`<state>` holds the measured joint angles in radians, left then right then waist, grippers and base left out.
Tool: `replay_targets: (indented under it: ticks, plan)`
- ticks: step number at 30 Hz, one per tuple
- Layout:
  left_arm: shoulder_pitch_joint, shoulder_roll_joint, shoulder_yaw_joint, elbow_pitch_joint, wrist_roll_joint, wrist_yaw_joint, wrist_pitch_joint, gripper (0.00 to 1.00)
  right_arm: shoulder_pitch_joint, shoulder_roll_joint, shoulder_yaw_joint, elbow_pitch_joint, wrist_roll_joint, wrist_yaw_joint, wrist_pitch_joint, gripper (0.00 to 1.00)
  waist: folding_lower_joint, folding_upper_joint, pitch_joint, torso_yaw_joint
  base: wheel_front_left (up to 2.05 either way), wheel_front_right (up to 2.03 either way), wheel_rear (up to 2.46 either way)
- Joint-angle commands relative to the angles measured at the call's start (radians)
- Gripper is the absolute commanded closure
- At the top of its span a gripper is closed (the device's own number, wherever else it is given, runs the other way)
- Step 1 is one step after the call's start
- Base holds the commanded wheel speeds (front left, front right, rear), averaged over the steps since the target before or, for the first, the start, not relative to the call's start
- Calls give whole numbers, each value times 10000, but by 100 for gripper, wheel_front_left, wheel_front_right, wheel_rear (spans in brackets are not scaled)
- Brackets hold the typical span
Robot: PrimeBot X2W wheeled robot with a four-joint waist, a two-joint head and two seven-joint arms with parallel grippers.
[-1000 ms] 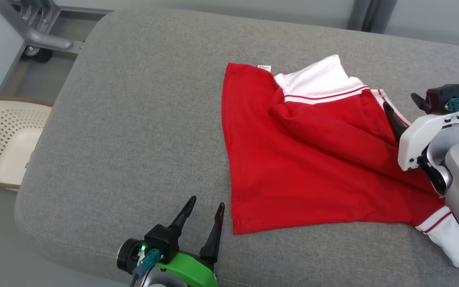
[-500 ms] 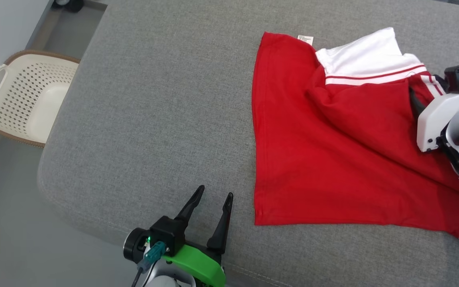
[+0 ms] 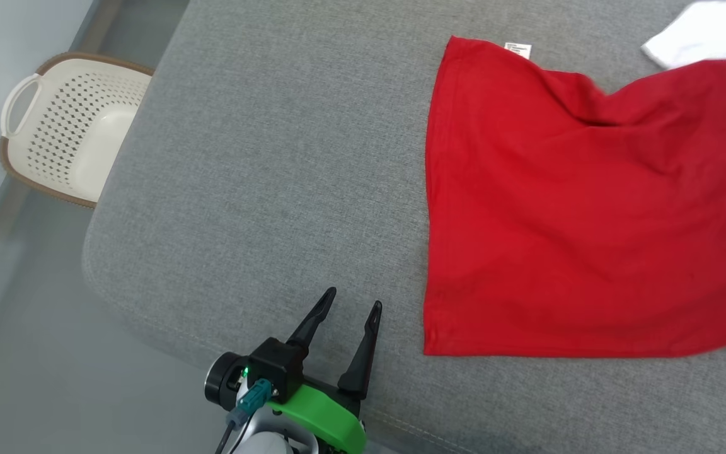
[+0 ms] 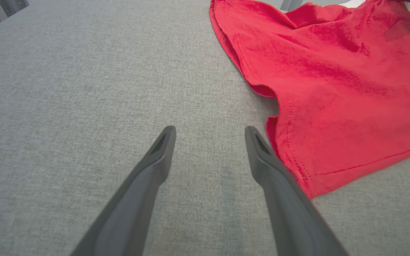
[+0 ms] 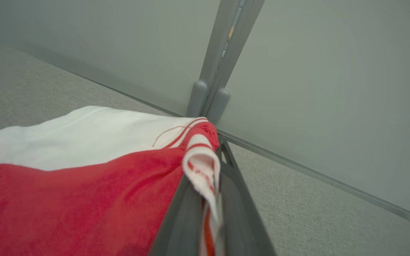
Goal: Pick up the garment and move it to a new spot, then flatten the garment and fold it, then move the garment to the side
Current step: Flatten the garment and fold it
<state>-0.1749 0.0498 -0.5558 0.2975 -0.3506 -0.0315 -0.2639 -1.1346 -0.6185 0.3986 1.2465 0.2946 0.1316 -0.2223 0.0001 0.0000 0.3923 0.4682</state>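
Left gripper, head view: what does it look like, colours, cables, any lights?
The left gripper has two long, dark, tapering fingers on a black block, over a bright green shell. A small green light glows on the block; a teal connector with a grey cable hangs beside a black round housing.

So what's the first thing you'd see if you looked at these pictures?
The big red shirt, spread over the right side of the grey cushion. The right claw is pinched shut on its red-and-white striped edge. The left claw waits open near the cushion's front edge, and a cream basket sits on the floor to the left.
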Motion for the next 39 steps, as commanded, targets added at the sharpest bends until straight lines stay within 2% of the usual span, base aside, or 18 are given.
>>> replay_targets:
  ticks: [1,3,4,5,6,10,13,17,20,29,39]
  plan:
    - [-116,21,-51,10,56,-26,-2,0,-358,-374,-359,228,-503,-18,-124,100,-1,0,-23,151,0,0,0]
    - [-109,20,-63,20,96,-23,-2,0,-477,-619,-787,358,-887,-18,-101,100,-1,0,-55,191,0,0,0]
    - [-85,20,-53,43,109,-9,-2,0,-501,-736,-1080,395,-1072,-18,-54,96,-1,0,-92,191,0,0,0]
    - [-66,20,-35,72,117,-1,-2,0,-451,-777,-1339,409,-1243,-18,112,0,-1,0,-121,174,0,0,0]
    - [-66,20,-35,72,117,-1,-2,0,-451,-777,-1339,409,-1243,-18,112,0,-1,0,-121,174,0,0,0]
    - [-49,20,69,101,135,0,-2,0,160,-780,-2569,452,-1829,-18,358,0,-1,0,-349,-52,0,0,0]
    - [-64,25,196,169,136,1,-2,0,548,-498,-3458,437,-2273,-17,172,0,-1,0,-604,-373,0,0,0]
    - [-57,23,398,306,166,-40,-2,0,1159,223,-4264,378,-2569,-17,-264,0,-1,0,-1042,-968,0,0,0]
    - [35,28,622,442,219,-86,-2,0,1701,932,-4607,-113,-2634,-18,-420,0,-1,0,-1420,-1481,0,0,0]
    - [315,29,1242,877,348,-211,-2,0,4781,2869,-4829,-3819,-2229,-17,-425,0,-1,0,-2369,-3048,0,0,0]
    - [134,29,1833,1412,470,-309,-2,0,7363,3791,-4495,-6191,-1500,-17,-426,0,-1,0,-2696,-4507,0,0,0]
